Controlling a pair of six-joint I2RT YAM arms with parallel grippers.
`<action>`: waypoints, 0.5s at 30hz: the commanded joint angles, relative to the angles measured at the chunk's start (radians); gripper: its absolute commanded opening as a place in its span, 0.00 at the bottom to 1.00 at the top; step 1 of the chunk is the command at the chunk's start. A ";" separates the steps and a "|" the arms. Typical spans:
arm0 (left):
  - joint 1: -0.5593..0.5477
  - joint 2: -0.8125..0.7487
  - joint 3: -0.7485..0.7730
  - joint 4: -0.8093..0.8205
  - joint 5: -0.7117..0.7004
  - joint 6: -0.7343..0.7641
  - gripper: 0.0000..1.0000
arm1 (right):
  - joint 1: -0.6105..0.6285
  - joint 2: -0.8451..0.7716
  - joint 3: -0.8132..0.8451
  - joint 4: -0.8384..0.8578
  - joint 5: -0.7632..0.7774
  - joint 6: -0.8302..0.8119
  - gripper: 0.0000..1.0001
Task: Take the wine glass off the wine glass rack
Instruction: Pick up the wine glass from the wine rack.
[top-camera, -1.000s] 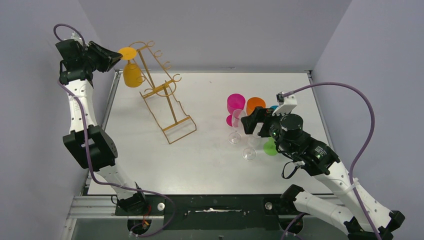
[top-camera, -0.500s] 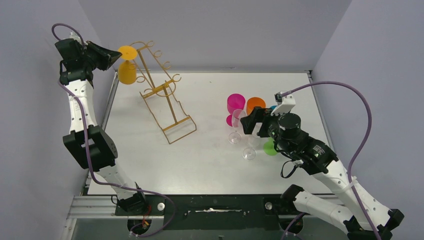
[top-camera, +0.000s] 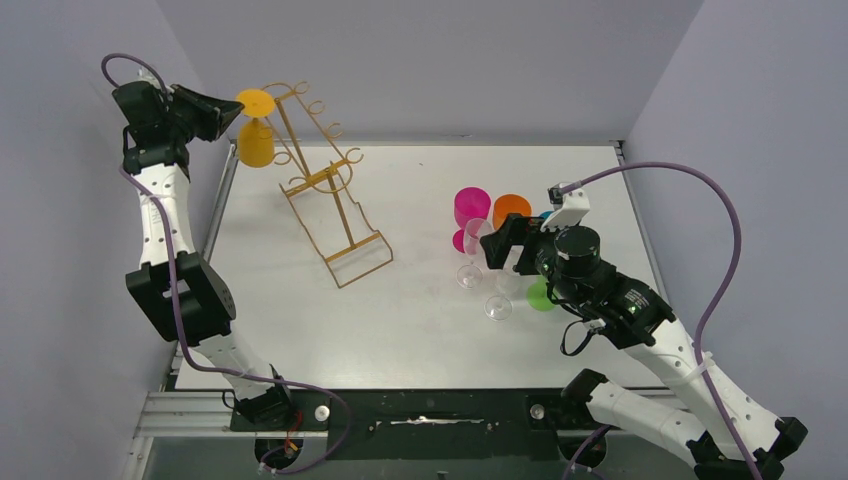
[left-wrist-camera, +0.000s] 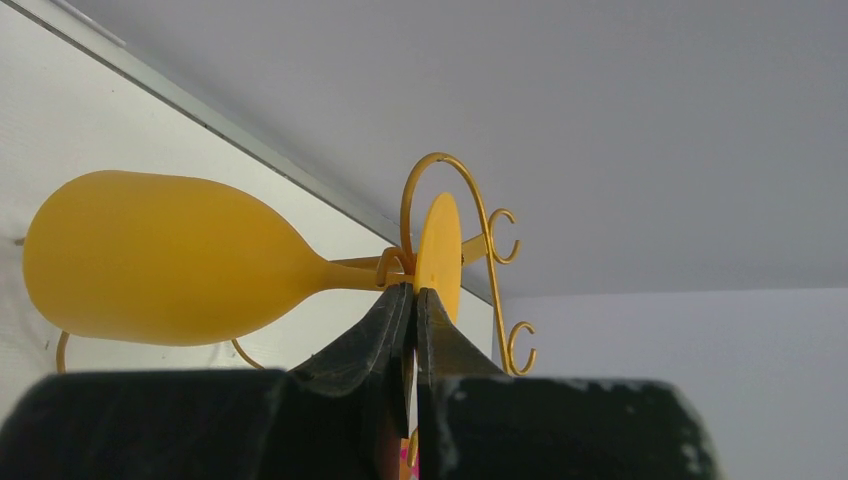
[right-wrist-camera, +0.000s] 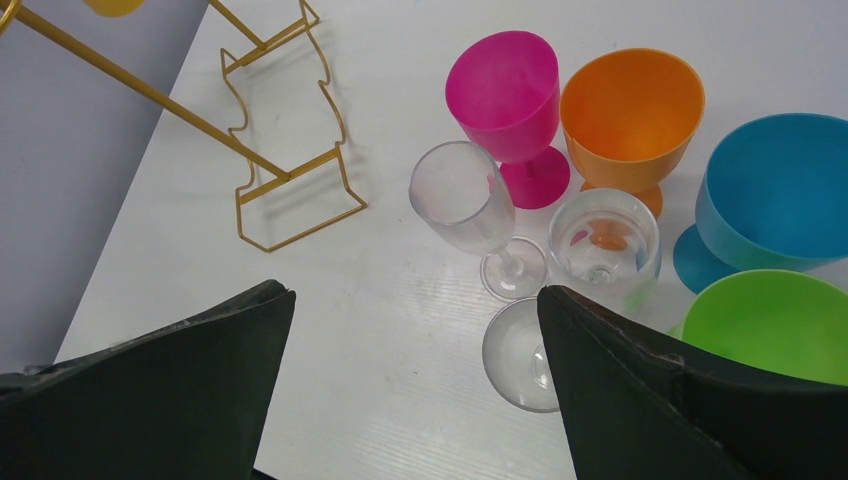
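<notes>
The yellow wine glass (top-camera: 255, 143) hangs upside down at the upper left end of the gold wire wine glass rack (top-camera: 320, 185), its round foot (top-camera: 256, 103) on top. My left gripper (top-camera: 232, 112) is at that foot from the left. In the left wrist view the left gripper (left-wrist-camera: 413, 292) is shut on the lower edge of the foot (left-wrist-camera: 438, 245), with the bowl (left-wrist-camera: 160, 260) stretching left and the rack's curled hooks (left-wrist-camera: 505, 235) behind. My right gripper (top-camera: 505, 245) hangs open over the table at the right, far from the rack.
Several other glasses stand at the right: pink (right-wrist-camera: 505, 85), orange (right-wrist-camera: 630, 105), blue (right-wrist-camera: 780, 190), green (right-wrist-camera: 770, 320) and three clear ones (right-wrist-camera: 465, 200) (right-wrist-camera: 605, 240). The rack's rectangular base (right-wrist-camera: 290, 190) rests on the white table (top-camera: 400, 320). Walls close in on the left and back.
The left jaws have shut on the glass's foot. The yellow bowl has swung a little to the left and up. The right arm has barely moved.
</notes>
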 joint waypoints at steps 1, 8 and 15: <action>0.008 -0.092 -0.005 0.108 -0.028 -0.021 0.00 | -0.002 0.003 0.027 0.036 0.010 0.009 0.98; 0.020 -0.102 0.002 0.096 -0.064 -0.025 0.00 | -0.001 0.004 0.028 0.024 0.011 0.012 0.98; 0.027 -0.106 0.004 0.087 -0.072 -0.016 0.00 | -0.001 0.000 0.027 0.015 0.031 0.017 0.98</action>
